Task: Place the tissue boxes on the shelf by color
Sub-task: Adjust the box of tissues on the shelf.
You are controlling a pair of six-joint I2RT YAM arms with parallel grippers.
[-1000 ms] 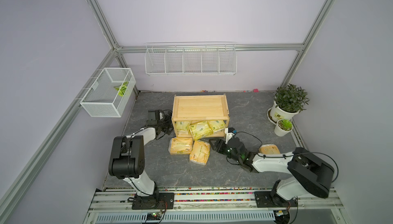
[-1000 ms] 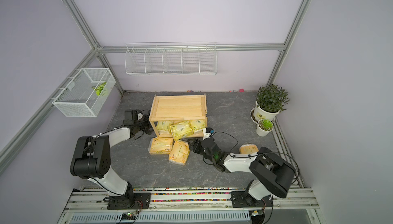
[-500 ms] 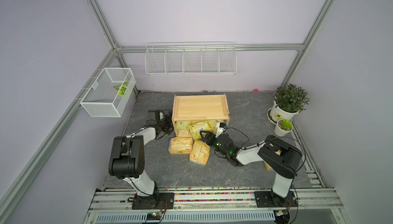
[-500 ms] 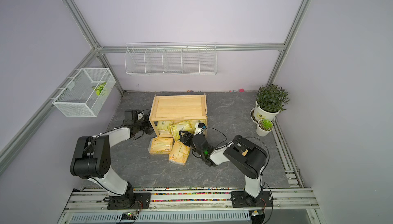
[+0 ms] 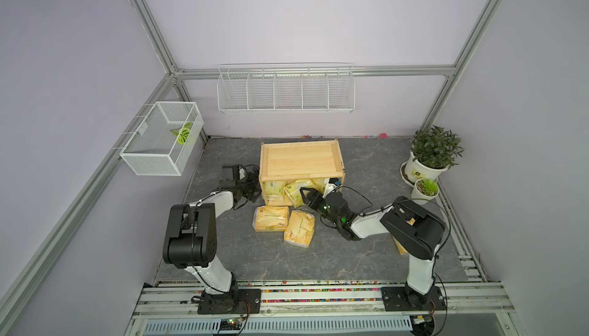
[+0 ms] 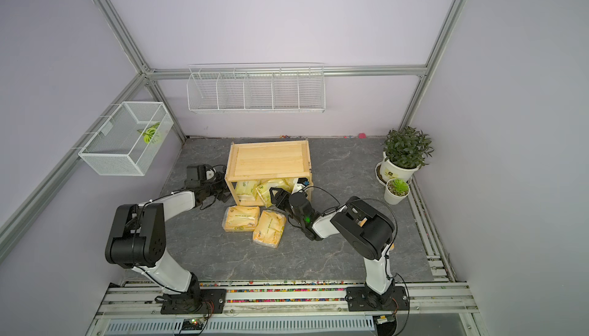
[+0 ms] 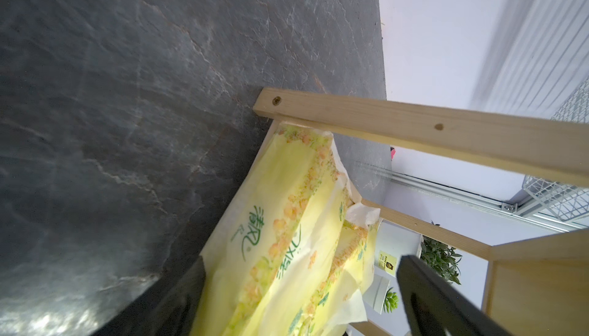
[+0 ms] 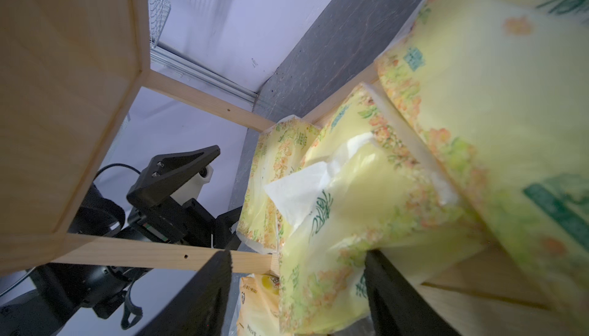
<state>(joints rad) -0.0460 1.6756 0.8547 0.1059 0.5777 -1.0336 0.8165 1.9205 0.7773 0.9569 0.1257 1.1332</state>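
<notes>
The right gripper [image 5: 303, 191] has moved. A second ago it was lower and more to the right in both top views, and its arm lay stretched flat over the dark grey stone-patterned mat [image 5: 366, 159]. Now it stands at the open front of the small two-tier light wooden shelf [image 5: 302, 162] in the centre of the frame, with its elbow raised at the lower right. The left gripper [image 7: 301, 258], at the left side of the shelf, has not moved.

In the right wrist view the right fingers [image 8: 210, 289] are wide apart on both sides of the middle pale yellow-green tissue pack [image 8: 334, 222]. There is free space beside one finger, so I judge that they do not hold it. The left fingers [image 7: 430, 302] are also wide, and the left pale yellow-green tissue pack [image 7: 280, 222] lies loosely between them.

The right pale yellow-green tissue pack [image 5: 318, 183] is on the lower board too, and all three lie crooked. One orange-yellow tissue pack [image 5: 271, 219] and a second orange-yellow tissue pack [image 5: 299, 230] lie as before on the mat just below the shelf. The third orange-yellow tissue pack [image 5: 398, 245] is now almost hidden behind the right arm. The top board is bare. I judge that the pale packs only need straightening, while the orange ones are still to place.
</notes>
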